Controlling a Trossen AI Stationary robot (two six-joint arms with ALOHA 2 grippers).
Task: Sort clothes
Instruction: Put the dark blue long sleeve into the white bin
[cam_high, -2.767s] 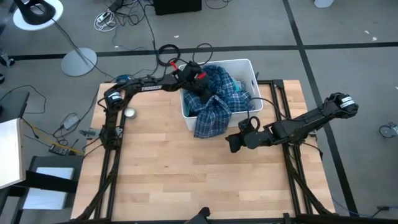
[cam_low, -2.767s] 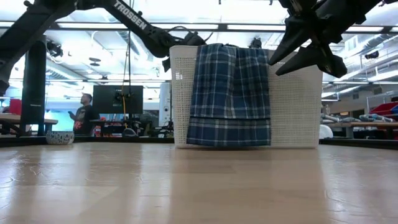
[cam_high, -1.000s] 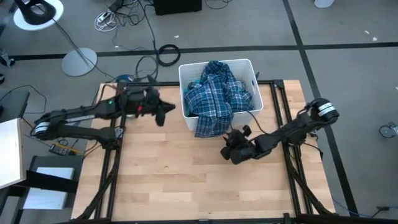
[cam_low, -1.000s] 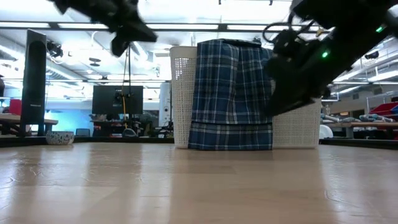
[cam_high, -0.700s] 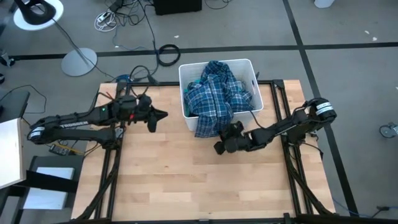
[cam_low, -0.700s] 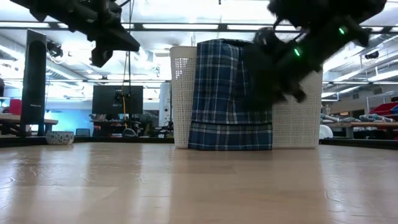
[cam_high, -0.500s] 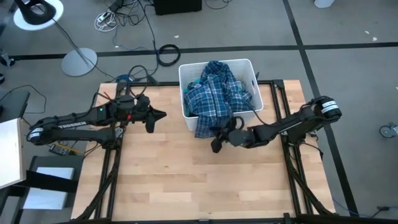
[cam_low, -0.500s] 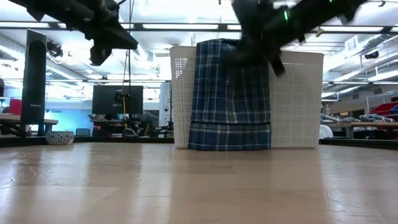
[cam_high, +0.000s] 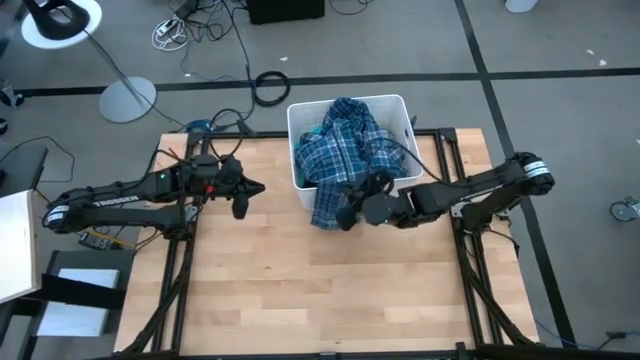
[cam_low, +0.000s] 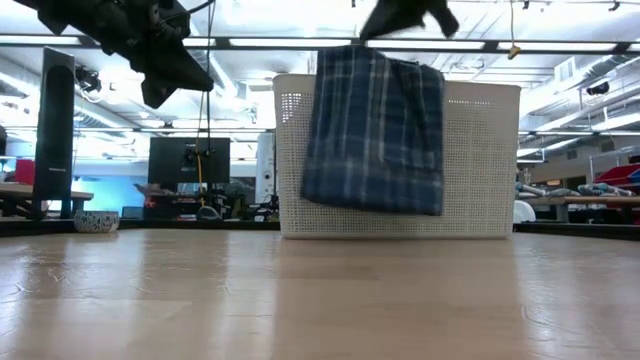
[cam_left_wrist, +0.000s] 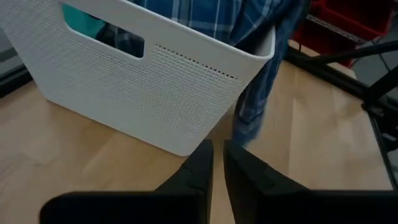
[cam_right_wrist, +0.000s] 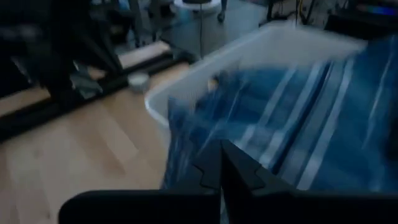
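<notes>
A white plastic bin (cam_high: 411, 168) stands at the table's far edge, heaped with clothes. A navy plaid shirt (cam_high: 345, 150) lies on top, and one part of it (cam_low: 375, 130) hangs over the bin's near wall. My right gripper (cam_high: 349, 213) is shut on that hanging part. A turquoise piece (cam_left_wrist: 84, 22) shows through the bin's handle hole. My left gripper (cam_high: 250, 192) hovers slightly open above the wood left of the bin, with nothing between its fingers (cam_left_wrist: 202, 165). My right gripper pinches the hanging part of the plaid shirt (cam_right_wrist: 249, 140) between its two shut fingers; how many layers does not show. It comes from the table's right side, in front of the bin's near wall. The hem (cam_low: 375, 205) hangs clear of the table, and the rest lies in the bin.
A small round bowl (cam_low: 97, 220) sits near the table's far left corner. Bare wood (cam_high: 320, 290) covers the near half of the table. Dark frame rails (cam_high: 470, 290) run along both sides.
My right gripper has gone toward the bin and the table's left, shut on the shirt's hanging part and risen. The hem, which lay on the wood, now hangs clear of it. My left gripper has drawn far away from the bin, toward the left.
</notes>
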